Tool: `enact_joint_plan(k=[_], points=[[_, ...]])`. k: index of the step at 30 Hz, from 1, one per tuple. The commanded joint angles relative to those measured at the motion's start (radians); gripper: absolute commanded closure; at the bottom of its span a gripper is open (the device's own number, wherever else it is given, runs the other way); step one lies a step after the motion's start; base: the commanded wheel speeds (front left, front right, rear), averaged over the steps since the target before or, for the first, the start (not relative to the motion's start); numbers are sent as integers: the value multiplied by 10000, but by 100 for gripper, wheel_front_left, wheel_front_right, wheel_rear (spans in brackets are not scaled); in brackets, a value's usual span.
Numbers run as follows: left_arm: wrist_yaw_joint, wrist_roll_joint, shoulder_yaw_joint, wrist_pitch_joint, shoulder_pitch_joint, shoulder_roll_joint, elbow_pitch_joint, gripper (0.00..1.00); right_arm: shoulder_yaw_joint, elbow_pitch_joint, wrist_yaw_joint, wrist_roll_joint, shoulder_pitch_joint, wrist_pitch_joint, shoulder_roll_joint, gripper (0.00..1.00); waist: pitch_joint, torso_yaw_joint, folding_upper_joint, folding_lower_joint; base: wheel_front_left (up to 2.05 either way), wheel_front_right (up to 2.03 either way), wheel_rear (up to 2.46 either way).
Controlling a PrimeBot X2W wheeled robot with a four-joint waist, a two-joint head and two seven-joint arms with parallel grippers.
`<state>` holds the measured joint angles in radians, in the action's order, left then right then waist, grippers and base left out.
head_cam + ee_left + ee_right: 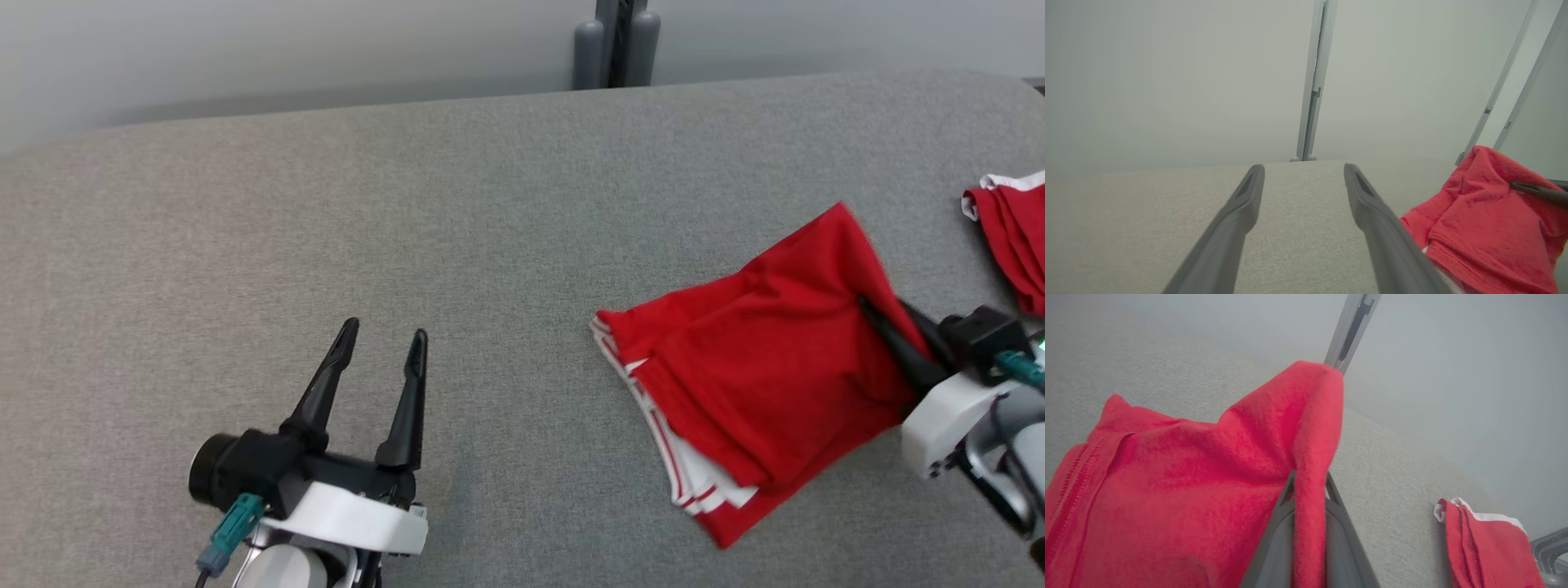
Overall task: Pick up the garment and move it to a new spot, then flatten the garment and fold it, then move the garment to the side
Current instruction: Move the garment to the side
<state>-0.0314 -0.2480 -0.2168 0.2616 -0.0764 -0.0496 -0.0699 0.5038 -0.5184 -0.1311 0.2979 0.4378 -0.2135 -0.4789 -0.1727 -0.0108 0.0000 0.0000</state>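
The right gripper pinches a raised fold of the red garment, its fingertips buried in the cloth; its arm is cut off at the head view's right edge; the garment lies folded on the grey padded table, right of centre and set aslant, white-striped edge toward the robot's left and near side, pinched corner peaking toward the far side; a second red cloth is cut by the frame; the left gripper hangs spread wide, empty, well left of the garment.

Soft, even, diffuse light; shadows faint. Wrist views hazy, backgrounds washed out; slight motion blur, head view right edge.
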Motion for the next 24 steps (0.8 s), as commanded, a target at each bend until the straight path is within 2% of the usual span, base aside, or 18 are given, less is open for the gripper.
enact_joint_plan(k=[1,10,15,20,24], points=[[-92,106,-195,35,-425,-34,33,0,-93,288,8,-104,337,141,-533,100,-493,359,0,0,0,0,0],[-124,126,-1167,34,-2419,-33,23,0,-834,1619,8,264,1769,1027,-2945,100,-2435,1164,0,0,0,0,0],[-288,335,-1984,35,-3647,-34,-104,0,-1754,1517,8,535,2125,1190,-4257,100,-3540,1135,0,0,0,0,0],[-315,430,-2586,35,-4555,-37,-159,0,-2503,947,8,823,2316,1172,-5084,100,-4391,1051,0,0,0,0,0],[-265,380,-2797,35,-4971,-43,-223,0,-2966,258,8,1052,2540,1118,-5370,100,-4854,915,0,0,0,0,0]])
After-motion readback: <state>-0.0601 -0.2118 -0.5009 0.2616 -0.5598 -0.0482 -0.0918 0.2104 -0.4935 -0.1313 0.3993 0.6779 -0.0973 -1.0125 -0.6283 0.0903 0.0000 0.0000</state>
